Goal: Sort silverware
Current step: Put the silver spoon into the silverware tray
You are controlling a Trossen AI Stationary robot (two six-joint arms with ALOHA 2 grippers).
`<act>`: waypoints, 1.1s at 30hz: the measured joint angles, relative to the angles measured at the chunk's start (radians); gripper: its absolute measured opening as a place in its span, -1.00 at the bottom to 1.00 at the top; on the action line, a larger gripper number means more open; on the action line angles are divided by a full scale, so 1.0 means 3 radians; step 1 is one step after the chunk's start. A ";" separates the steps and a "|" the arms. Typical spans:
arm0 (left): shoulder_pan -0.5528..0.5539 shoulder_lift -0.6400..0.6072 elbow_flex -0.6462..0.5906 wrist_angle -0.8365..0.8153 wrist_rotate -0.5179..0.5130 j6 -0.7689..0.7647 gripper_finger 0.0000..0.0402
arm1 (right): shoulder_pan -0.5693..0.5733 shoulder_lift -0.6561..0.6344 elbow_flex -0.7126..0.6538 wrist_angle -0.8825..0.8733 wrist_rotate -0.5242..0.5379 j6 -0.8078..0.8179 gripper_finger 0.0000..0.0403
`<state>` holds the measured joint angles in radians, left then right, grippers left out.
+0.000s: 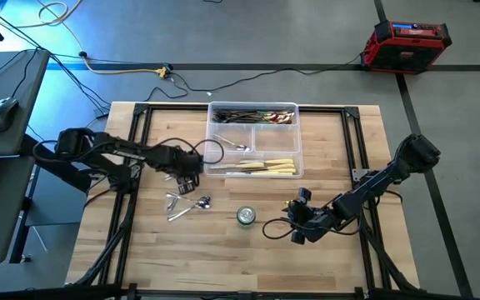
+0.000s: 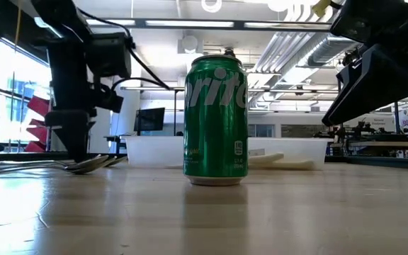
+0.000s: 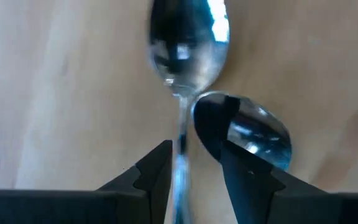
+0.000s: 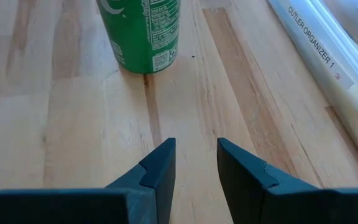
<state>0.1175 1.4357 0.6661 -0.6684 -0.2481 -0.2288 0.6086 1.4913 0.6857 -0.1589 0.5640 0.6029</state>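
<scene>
Loose silverware (image 1: 187,204), shiny spoons and forks, lies on the wooden table left of centre. My left gripper (image 1: 187,173) points down over this pile and is open. In the left wrist view its fingers (image 3: 160,168) stand on either side of one spoon's handle (image 3: 180,143), whose bowl (image 3: 188,43) lies ahead. A second spoon's bowl (image 3: 253,134) lies beside it, partly behind the other finger. From table height the spoons (image 2: 91,164) show below the left arm. My right gripper (image 4: 196,163) hovers open over bare wood near the table's front right (image 1: 300,227).
A clear divided tray (image 1: 294,137) stands at the far centre, holding dark forks and green-handled pieces (image 1: 252,117), a spoon (image 1: 238,147) and cream-handled knives (image 1: 267,167). A green can (image 1: 246,217) stands upright between the two grippers, close ahead of the right one (image 4: 143,31).
</scene>
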 joint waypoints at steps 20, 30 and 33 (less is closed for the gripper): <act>0.0106 0.0000 0.0149 -0.0353 0.0455 0.0228 -0.49 | 0.0000 -0.0001 0.0000 -0.0005 0.0000 0.0000 -0.49; 0.0106 0.0000 0.0165 -0.0422 0.0202 0.0361 -0.49 | 0.0000 0.0000 0.0000 -0.0006 -0.0001 0.0000 -0.49; 0.0106 0.0000 0.0165 -0.0431 0.0207 0.0366 -0.46 | 0.0000 0.0000 0.0000 -0.0006 -0.0003 0.0000 -0.49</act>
<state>0.1493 1.4357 0.7155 -0.7979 -0.1860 -0.1190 0.6086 1.4914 0.6857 -0.1608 0.5633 0.6029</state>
